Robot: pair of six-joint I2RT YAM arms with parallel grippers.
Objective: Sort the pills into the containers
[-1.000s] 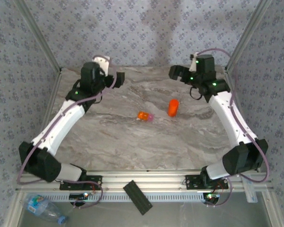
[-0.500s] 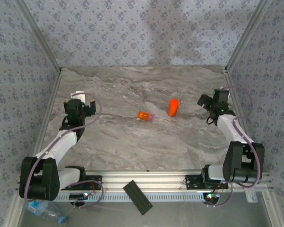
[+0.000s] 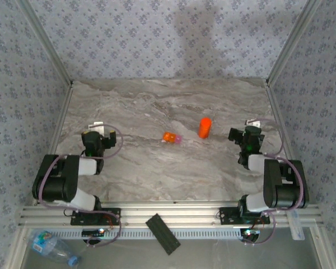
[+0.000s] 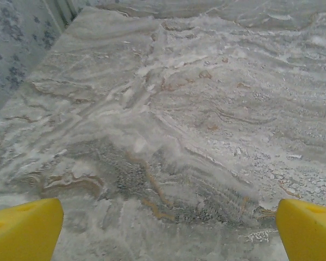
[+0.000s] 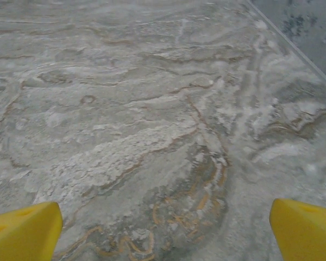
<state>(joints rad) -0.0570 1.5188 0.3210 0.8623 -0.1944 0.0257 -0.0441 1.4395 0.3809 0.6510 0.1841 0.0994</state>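
At the far left we find the white-and-black left arm folded low over its base, its left gripper (image 3: 97,136) resting near the left edge of the grey-veined marble tabletop (image 3: 157,168). Seen from the wrist, its yellow fingertips (image 4: 22,228) sit far apart with only bare stone between them, so it is spread wide and carries nothing. We judge this a parked pose, tucked clear of the work. Moving right, near the table's middle lies the tiny orange boxy compartment (image 3: 168,136), its pale pink piece (image 3: 178,138) joined on the right side. Near it, a little farther back, is the small orange cylindrical pill bottle (image 3: 204,127), seemingly upright. Both sit well apart from either arm, probably placed centrally so each arm can reach. We cannot make out any loose pills. Further right, the right gripper (image 3: 245,136) is folded low too, its fingers wide and empty. Nothing stands between the arms and the containers. Beyond the near rail lie a black flat rectangular bar (image 3: 162,233) and, far left, a clear plastic water bottle (image 3: 50,245), both off the work surface.
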